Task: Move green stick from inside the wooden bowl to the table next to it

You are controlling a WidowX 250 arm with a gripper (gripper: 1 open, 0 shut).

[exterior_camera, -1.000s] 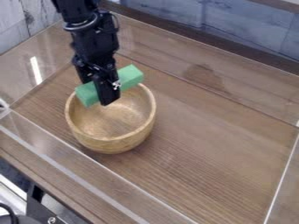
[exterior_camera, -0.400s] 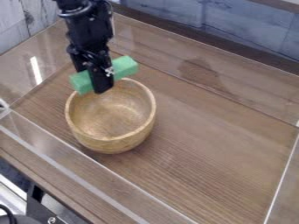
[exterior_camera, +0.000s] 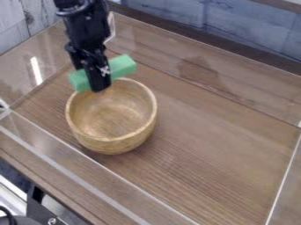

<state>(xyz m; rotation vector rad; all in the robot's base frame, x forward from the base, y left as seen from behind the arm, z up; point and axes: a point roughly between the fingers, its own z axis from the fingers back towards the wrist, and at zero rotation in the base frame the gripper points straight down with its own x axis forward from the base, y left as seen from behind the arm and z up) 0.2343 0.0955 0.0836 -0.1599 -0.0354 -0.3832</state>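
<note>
Camera view: the green stick, held across its middle in the closed gripper above the wooden bowl's far rim, looks light and stiff, so that central hold should suit it, though smooth faces might slip.

Hangs slanted near the rim of the wooden bowl, a bright green stick. Sits round and light tan on the brown table.
</note>
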